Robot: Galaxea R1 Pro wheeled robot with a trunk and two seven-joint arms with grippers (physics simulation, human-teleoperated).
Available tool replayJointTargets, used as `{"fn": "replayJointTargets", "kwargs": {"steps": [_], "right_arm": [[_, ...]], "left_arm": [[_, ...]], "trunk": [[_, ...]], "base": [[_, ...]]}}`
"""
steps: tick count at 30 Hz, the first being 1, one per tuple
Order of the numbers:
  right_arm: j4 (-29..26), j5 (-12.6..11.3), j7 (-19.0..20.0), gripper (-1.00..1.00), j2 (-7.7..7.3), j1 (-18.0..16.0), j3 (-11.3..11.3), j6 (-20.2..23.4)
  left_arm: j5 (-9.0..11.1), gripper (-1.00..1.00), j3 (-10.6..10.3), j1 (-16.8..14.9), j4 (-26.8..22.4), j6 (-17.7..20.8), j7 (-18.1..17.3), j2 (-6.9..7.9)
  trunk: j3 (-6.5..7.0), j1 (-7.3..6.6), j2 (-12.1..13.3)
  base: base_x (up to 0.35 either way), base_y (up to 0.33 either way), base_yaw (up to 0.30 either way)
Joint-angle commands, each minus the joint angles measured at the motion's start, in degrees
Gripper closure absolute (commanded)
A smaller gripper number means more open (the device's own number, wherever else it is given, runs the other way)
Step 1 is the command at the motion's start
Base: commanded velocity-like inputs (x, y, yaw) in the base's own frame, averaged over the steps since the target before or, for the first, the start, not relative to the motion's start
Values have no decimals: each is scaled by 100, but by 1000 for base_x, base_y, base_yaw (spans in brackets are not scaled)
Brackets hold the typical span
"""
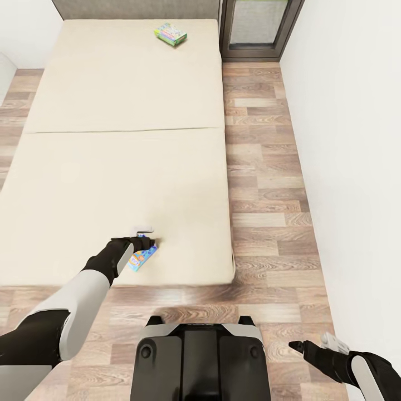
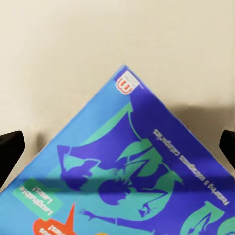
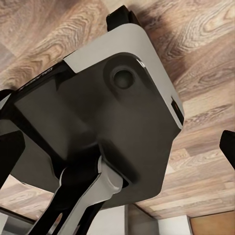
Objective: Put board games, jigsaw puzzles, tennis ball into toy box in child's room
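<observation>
Even, bright, diffuse light is spread across the head view, with no single source to be made out. The beige bed [image 1: 122, 139] and white wall [image 1: 356, 139] are rendered pale and nearly washed out, without glare. A faint soft shadow is cast along the foot of the mattress onto the wood floor [image 1: 262, 211]. In the left wrist view, a soft grey shadow is thrown beside the blue board game [image 2: 132, 181], whose print is slightly blurred. Fine detail is softened throughout.

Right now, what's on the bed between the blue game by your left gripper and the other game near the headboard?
Nothing: in the head view only bare mattress separates the blue game at the left gripper from the green game.
</observation>
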Motion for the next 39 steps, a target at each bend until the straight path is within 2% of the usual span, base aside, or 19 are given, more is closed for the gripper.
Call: {"fn": "replayJointTargets", "kwargs": {"steps": [1,39], "right_arm": [[-4,39,45,-100,1,0,-9,29],[-4,38,37,-100,1,-3,-9,29]], "left_arm": [[-20,-100,27,0,-9,32,-7,-6],[-20,-100,22,0,-9,30,-7,2]], "trunk": [[-6,2,-9],[-6,2,-9]], "base": [[-122,0,0],[-49,0,0]]}}
